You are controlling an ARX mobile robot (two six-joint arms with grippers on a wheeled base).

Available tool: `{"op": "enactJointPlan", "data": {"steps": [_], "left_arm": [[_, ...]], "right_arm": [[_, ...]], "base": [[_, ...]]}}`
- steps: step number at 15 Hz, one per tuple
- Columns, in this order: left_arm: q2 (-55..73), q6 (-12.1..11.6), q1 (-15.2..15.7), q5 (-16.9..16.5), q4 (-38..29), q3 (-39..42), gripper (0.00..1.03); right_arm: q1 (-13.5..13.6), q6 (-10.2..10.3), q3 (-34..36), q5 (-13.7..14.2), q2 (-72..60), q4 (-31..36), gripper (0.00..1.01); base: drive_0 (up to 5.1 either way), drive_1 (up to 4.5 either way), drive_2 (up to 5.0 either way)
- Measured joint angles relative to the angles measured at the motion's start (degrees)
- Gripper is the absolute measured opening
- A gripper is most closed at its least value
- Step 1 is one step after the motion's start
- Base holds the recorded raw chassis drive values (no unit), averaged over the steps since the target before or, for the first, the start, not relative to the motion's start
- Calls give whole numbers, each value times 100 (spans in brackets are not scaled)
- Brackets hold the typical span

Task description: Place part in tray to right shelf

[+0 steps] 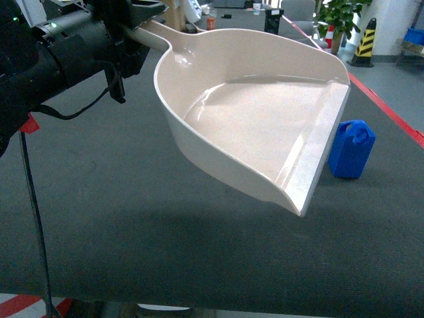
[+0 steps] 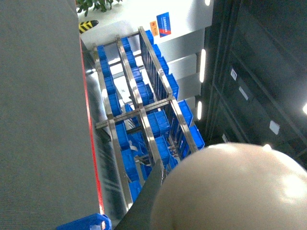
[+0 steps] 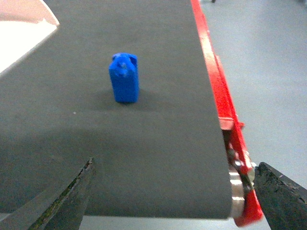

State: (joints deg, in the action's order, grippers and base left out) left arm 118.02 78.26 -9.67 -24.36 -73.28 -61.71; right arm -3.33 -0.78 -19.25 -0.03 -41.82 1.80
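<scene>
Right gripper (image 3: 172, 191) sits nearest with its jaws spread wide over the dark belt (image 3: 144, 143), and the blue part (image 3: 124, 77) stands upright ahead, nothing between them. The left gripper (image 1: 126, 36) is clamped on the tray (image 1: 265, 132) handle, tray held tilted above the belt with its front edge just beside the part. Farther off are the red belt edge (image 3: 213, 72), a steel shelf with blue crates (image 2: 144, 124) and a potted plant (image 1: 338, 20).

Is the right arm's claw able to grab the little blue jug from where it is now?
Probably yes. The right gripper is open and faces the part, which stands upright, with only bare dark table between them.
</scene>
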Motion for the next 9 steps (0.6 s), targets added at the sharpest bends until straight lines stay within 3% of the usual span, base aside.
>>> {"op": "enactJointPlan", "data": {"steps": [3, 6, 9], "left_arm": [[0, 0, 20, 15, -28, 0, 12], [0, 0, 7, 11, -20, -2, 12], [0, 0, 7, 11, -11, -2, 12]], "right_arm": [[151, 33, -741, -330, -1781, 584, 98], [376, -170, -2155, -400, -4122, 710, 98], [529, -350, -3510, -208, -5678, 485, 98]], "base": [[0, 0, 0], [0, 0, 0], [0, 0, 0]]}}
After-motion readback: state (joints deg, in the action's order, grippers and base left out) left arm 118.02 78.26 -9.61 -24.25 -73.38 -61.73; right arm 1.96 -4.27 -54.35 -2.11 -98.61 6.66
